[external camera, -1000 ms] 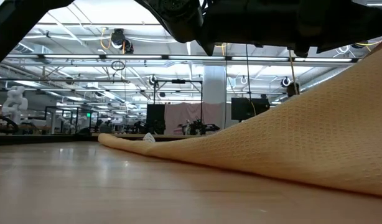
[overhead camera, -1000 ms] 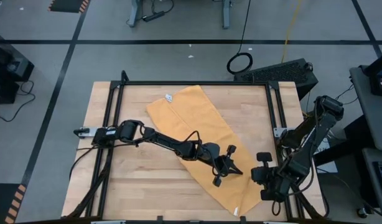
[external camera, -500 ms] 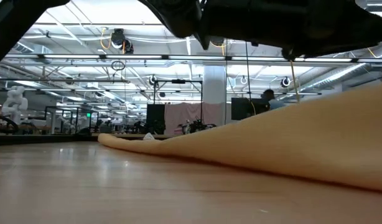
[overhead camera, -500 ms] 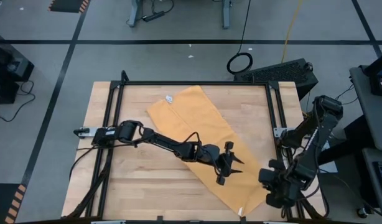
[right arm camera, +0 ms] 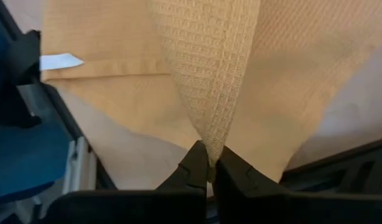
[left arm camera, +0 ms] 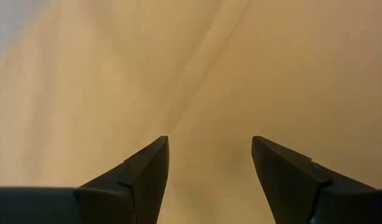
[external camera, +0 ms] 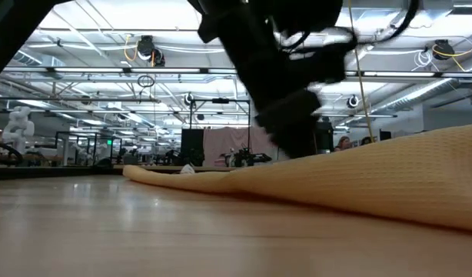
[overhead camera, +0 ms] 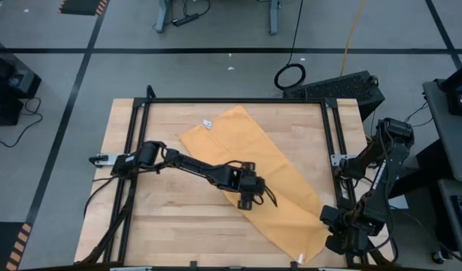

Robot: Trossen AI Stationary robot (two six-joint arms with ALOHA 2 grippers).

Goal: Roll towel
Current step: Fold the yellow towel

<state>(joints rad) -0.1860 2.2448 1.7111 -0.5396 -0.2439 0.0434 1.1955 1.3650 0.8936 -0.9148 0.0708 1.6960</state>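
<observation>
The mustard-yellow towel (overhead camera: pixel 246 162) lies flat and slantwise on the wooden table, from the far middle to the near right corner. One white tag (overhead camera: pixel 207 124) is at its far end and another (right arm camera: pixel 60 61) on its near hem. My left gripper (left arm camera: pixel 209 146) stands open over the towel's middle (overhead camera: pixel 253 197), pointing steeply down; whether its tips touch the cloth I cannot tell. In the low view this arm (external camera: pixel 286 108) stands behind the towel (external camera: pixel 390 173). My right gripper (right arm camera: pixel 208 163) is shut on the towel at the near right corner (overhead camera: pixel 338 229). My right gripper pinches a raised ridge of cloth (right arm camera: pixel 206 134) between its two fingertips, at the right corner of the towel's near end. The fingers come from above, pointing almost straight down. The cloth is gathered into a fold at the pinch and spreads away from it onto the table.
A black metal frame (overhead camera: pixel 332 143) runs round the tabletop; my right gripper is close to its right rail. Bare wood (overhead camera: pixel 171 218) lies left of the towel. Beyond the far right corner stands a black box (overhead camera: pixel 336 86).
My left gripper has tipped from nearly level to steeply down and shifted a little toward the table's left over the towel's middle. My right gripper has gone toward the near right corner, dragging the towel's near end along. The raised cloth has sunk flatter, and the far end slid slightly nearer.
</observation>
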